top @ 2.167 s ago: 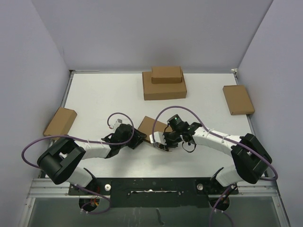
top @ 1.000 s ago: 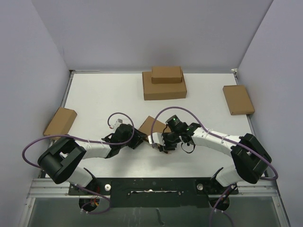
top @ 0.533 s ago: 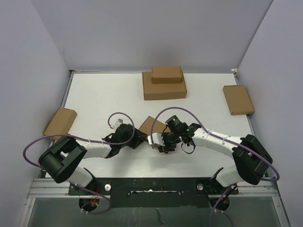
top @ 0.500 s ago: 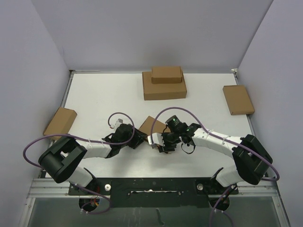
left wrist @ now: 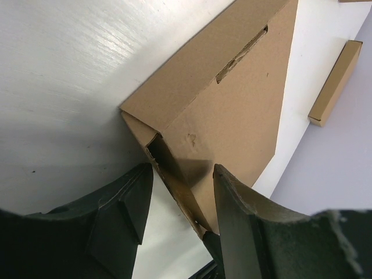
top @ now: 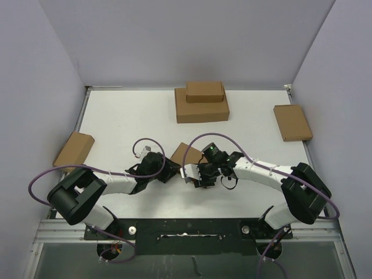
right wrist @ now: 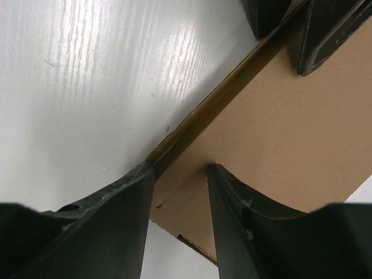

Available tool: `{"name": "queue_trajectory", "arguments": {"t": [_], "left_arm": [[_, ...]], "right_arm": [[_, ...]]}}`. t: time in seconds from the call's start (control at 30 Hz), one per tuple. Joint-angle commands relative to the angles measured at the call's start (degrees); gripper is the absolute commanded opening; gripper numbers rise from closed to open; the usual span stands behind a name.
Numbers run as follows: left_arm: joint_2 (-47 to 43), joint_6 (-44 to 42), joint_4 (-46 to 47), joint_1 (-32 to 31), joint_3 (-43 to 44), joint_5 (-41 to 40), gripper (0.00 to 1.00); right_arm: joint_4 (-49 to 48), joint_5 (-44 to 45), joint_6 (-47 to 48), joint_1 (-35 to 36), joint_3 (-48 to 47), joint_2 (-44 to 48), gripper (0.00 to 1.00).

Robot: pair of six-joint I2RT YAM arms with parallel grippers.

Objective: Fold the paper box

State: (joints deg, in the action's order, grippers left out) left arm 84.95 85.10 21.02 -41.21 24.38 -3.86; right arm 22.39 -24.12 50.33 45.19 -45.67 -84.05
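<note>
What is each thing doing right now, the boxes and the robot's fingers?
paper box: lying flat, one corner gaping.
left gripper: fingers astride that corner, grip unclear.
right gripper: fingers astride the box's edge, grip unclear.
small box: closed, stacked on the large box.
right-hand box: closed, lying flat.
left-hand box: closed, at the table's edge.

Paper box [top: 185, 153] — plain brown; table [top: 128, 122] — glossy white.

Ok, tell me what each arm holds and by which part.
Cannot be told. The left fingers straddle a corner of the box, and the right fingers straddle one edge, but no firm clamp shows.
</note>
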Motion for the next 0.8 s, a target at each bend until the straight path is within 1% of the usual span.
{"name": "queue_trajectory", "arguments": {"t": [0.0,0.17,0.3,0.77], "left_arm": [[1.8,-0.6,-0.8,-0.1,0.4,-0.3,0.45],[2.3,-0.7,-0.3,0.3,0.2,0.0,0.45],[3.0,-0.8,0.2,0.4,0.2,0.3,0.45],[3.4,-1.5,0.6,0.6,-0.6,0.4,0.45]], "right_arm": [[-1.6,3.0,0.4,0.8,-1.9,-0.4,0.43],[-1.7,4.4,1.2,1.0,-1.7,-0.9,0.44],[-1.7,5.0,1.7,1.1,-1.7,-1.3,0.48],[-1.5,5.8,2.1,1.2,-1.8,-2.2,0.55]]}}
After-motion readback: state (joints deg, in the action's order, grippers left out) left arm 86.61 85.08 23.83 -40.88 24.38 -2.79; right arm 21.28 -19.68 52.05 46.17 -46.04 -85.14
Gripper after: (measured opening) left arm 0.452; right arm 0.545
